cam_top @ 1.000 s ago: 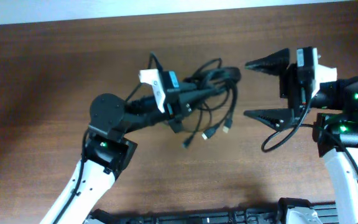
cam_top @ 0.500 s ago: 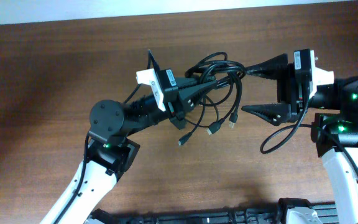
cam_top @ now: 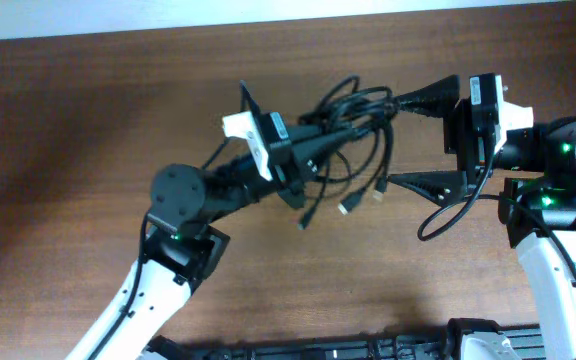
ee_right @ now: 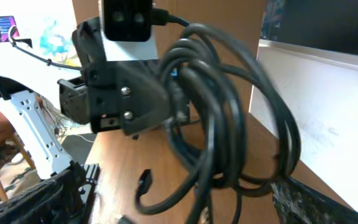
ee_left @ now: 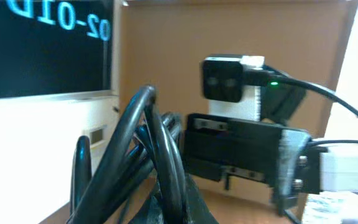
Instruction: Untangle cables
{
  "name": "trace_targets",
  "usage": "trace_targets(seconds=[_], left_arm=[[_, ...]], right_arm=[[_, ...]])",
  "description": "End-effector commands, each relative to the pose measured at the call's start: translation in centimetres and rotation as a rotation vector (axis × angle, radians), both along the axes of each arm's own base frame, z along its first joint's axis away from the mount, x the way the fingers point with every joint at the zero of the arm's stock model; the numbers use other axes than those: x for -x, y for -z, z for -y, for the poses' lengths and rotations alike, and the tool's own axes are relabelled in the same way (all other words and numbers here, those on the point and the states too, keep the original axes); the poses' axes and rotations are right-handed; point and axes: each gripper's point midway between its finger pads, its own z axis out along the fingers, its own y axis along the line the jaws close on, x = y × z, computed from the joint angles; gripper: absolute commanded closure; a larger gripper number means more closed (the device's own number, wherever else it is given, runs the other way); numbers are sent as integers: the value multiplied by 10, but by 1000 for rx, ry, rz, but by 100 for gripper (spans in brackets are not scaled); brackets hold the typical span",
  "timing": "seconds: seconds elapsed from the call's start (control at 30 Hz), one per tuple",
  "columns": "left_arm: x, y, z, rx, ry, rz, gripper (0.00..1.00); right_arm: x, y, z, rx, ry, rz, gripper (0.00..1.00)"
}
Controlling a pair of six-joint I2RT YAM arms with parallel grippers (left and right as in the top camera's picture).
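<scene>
Cables (cam_top: 363, 100) stay clamped in left hand (cam_top: 351, 128); right hand (cam_top: 391, 140), spread wide, now straddles them.

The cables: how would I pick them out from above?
Over the brown table, look at the centre. The cables are the thin black tangle in the left hand, with small plugs dangling, unlike the thicker wire on the right arm.
</scene>
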Motion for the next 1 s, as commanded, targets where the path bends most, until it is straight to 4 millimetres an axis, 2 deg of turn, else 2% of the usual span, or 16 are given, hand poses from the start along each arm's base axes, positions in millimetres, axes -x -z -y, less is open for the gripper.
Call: trace_targets(seconds=[0.0, 0.13, 0.23, 0.27, 0.37, 0.4, 0.5, 0.53, 0.57, 0.63, 0.87, 0.93, 0.97], left_arm=[[9, -8, 4, 14, 31, 26, 100], [9, -7, 4, 12, 31, 24, 100], [0, 9, 15, -14, 43, -15, 100], [2, 14, 21, -21, 59, -25, 100], [7, 16, 28, -24, 80, -28, 100], [7, 16, 28, -24, 81, -28, 100], [8, 16, 28, -25, 84, -27, 100], [7, 16, 27, -26, 81, -29, 100], [2, 17, 24, -28, 68, -33, 100], [-2, 17, 21, -20, 65, -60, 100], [8, 19, 23, -37, 122, -53, 100], [10, 19, 24, -39, 132, -54, 100], [10, 19, 24, -36, 132, -50, 100]], right_arm=[[2, -1, -1, 4, -12, 3, 1], [2, -1, -1, 4, -12, 3, 1], [7, -2, -9, 4, -42, 6, 1], [9, -3, -11, 6, -53, 24, 8], [12, -7, -11, 12, -53, 84, 73], [11, -7, -11, 12, -53, 84, 83], [11, -8, -10, 13, -49, 91, 85], [12, -9, -11, 15, -49, 112, 77], [13, -10, -11, 16, -49, 129, 61], [13, -11, -11, 17, -49, 137, 60], [11, -13, -6, 22, -27, 169, 62], [6, -13, 3, 25, 10, 167, 78], [6, -13, 3, 25, 10, 168, 78]])
